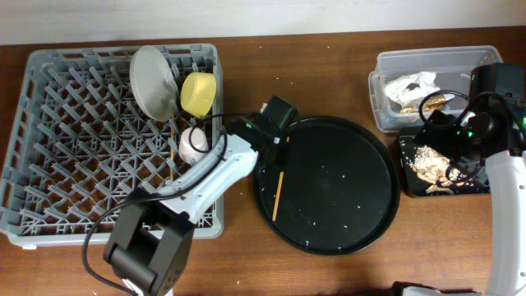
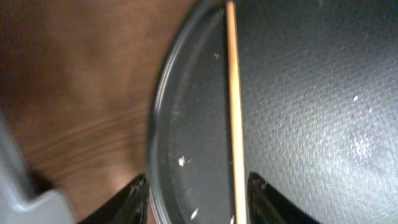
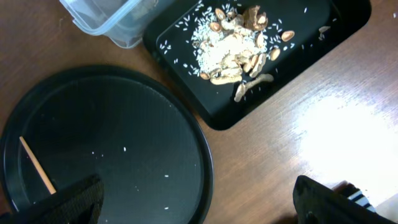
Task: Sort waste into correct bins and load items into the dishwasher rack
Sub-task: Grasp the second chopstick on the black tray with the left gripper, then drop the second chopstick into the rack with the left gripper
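Chopstick (image 1: 279,196): lying flat on the left part of the round tray (image 1: 353,214) in the middle of the desk, pointing roughly from the far edge toward the near edge, among scattered white crumbs. Hovering right above it with the left gripper (image 2: 198,183), fingers (image 2: 134,200) half open and pinching nothing. Seeing the stick running between them in the wrist view, closer to one finger than the other, not clearly touching either. Reaching there over the right side of the rack (image 1: 49,164), a grey crate filling the left end of the desk. Standing on edge among the pegs near the rack's far side: plate (image 1: 154,80), with bowl (image 1: 198,93) tipped on its side just beside it and a pale cup (image 1: 194,143) sitting a little nearer. Sitting in the far right corner of the desk: clear tub (image 1: 386,70), holding napkin (image 1: 411,85) and wrapper (image 1: 436,103). Lying just in front of that tub, by the right edge: black rectangular tray (image 3: 205,106), carrying food scraps (image 3: 239,43) and loose rice grains. Holding the right gripper (image 3: 196,193) above the desk close to that tray, fingers spread wide apart, pinching nothing
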